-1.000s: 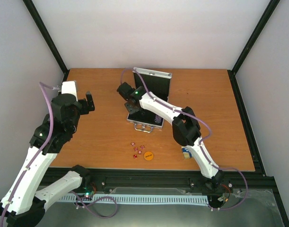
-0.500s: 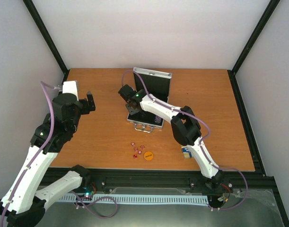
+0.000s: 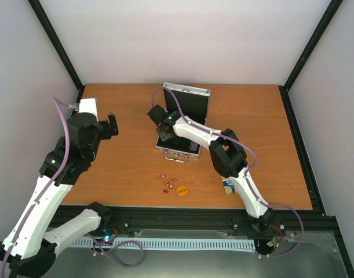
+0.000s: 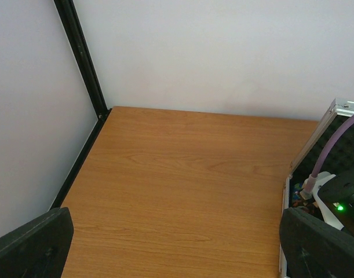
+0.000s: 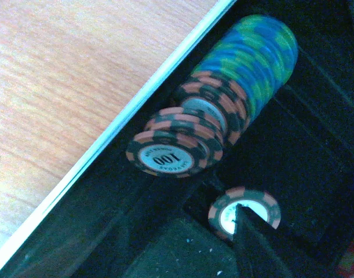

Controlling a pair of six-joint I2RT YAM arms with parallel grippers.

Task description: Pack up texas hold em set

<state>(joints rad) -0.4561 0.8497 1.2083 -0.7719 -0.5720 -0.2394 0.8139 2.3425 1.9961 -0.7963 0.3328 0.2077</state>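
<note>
Silver case (image 3: 191, 103) open mid-table, striped chips (image 5: 223, 98) rowed inside, red dice (image 3: 168, 183), orange disc (image 3: 182, 190), card deck (image 3: 227, 186) loose in front.

Top view: high at the near side, looking down on the whole table (image 3: 124, 168). Left wrist: looks forward between its jaws, case (image 4: 341, 106) edge beside one jaw. Right wrist: close, looking down onto chips (image 5: 223, 110) in that case.

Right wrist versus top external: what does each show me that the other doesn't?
Only the right wrist: a row of striped chips in the case, the front one marked 100, plus a lone orange chip. Only the top external: red dice, orange disc and card deck loose on the table, and the lid upright. Both: the case's rim and the wooden table.
</note>
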